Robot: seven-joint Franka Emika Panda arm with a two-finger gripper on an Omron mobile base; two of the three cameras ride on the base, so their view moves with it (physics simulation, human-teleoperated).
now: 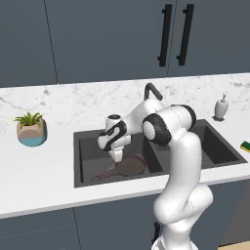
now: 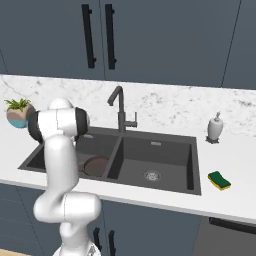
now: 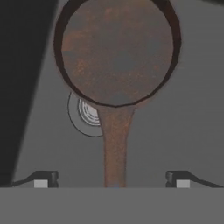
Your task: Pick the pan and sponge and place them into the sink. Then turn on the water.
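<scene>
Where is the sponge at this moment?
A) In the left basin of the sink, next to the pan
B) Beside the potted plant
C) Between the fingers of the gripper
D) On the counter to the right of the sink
D: the sponge lies on the white counter right of the sink, while the pan sits in the left basin.

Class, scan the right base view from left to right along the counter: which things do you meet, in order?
Potted plant → pan in the sink's left basin → faucet → soap dispenser → sponge.
</scene>
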